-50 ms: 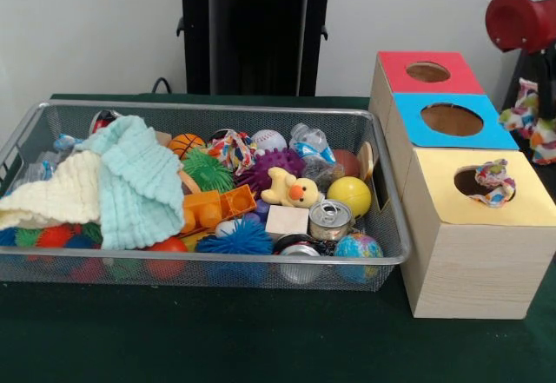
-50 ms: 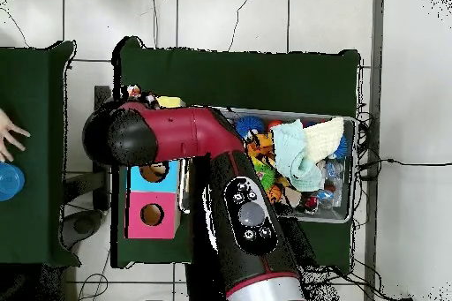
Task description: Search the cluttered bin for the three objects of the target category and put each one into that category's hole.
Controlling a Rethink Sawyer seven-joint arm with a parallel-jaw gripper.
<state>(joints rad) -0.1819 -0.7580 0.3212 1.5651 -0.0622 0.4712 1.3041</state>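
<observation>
Three wooden boxes stand right of the bin, with a red top (image 1: 429,72), a blue top (image 1: 451,120) and a yellow top (image 1: 486,199), each with a round hole. A patterned cloth knot (image 1: 493,181) sits in the yellow box's hole. A similar patterned cloth (image 1: 528,112) hangs at the right edge beside the dark end of my arm, where my gripper (image 1: 533,96) is mostly cut off. A third patterned cloth (image 1: 233,148) lies in the wire bin (image 1: 217,261). From overhead my red arm (image 2: 177,134) covers the yellow box.
The bin holds folded cloths (image 1: 130,179), spiky balls (image 1: 234,240), a yellow duck (image 1: 291,190), a yellow ball (image 1: 349,194), tins (image 1: 329,218), an orange block (image 1: 217,208) and a globe ball (image 1: 358,246). A person's hand (image 2: 11,134) rests on the left table.
</observation>
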